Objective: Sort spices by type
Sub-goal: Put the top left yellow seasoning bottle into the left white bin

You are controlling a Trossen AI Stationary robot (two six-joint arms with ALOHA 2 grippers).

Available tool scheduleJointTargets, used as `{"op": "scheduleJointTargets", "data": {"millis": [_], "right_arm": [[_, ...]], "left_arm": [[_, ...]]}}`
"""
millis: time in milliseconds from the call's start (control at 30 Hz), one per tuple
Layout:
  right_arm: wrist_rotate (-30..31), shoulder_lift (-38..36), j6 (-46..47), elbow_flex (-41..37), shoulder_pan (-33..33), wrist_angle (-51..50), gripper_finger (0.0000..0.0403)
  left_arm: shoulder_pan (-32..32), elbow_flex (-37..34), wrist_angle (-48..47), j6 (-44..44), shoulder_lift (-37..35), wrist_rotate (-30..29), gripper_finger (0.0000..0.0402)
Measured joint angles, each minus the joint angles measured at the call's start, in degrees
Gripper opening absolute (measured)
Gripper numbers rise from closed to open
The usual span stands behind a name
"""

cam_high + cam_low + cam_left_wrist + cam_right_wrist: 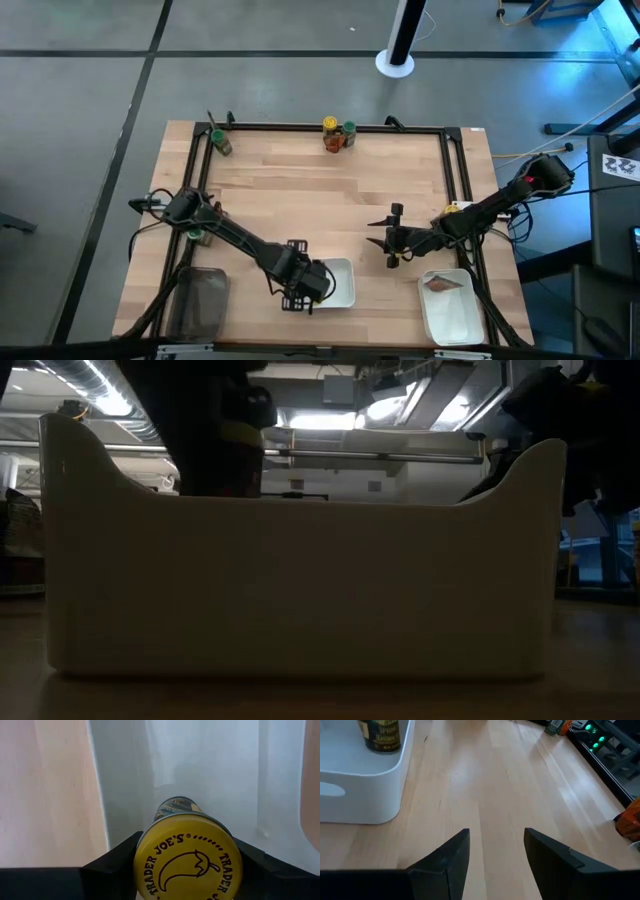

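A: What room do we have around the left gripper (322, 281)?

B: It hangs over the near white tray (343, 296), and its fingers (116, 860) clench a yellow-capped jar (187, 860). The tray's bare floor lies ahead of the jar, its walls on both sides, and open wood beyond the wall.

A: And the arm itself?

B: We see the left arm reaching low from the table's left edge, diagonally toward the tray, wrist bent down over it.

A: The right gripper (392, 240)?

B: It is released, holding nothing, its fingers (449, 857) apart above bare wood. A tray wall sits off to one side of it, and the dark frame rail runs along the other. The arm stretches in from the right edge.

A: Other spices?

B: Two jars (337, 134) and a green-capped jar (218, 141) stand at the far edge. A packet (440, 284) lies in the second tray (452, 315), to the near right of the right gripper.
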Motion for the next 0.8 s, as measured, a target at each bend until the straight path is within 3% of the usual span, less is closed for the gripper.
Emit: {"op": "scheduleJointTargets", "data": {"millis": [800], "right_arm": [[-0.48, -0.01, -0.17, 0.00, 0.00, 1.24, 0.0189]], "left_arm": [[-0.02, -1.85, 2.12, -1.37, -0.07, -0.01, 0.0237]]}}
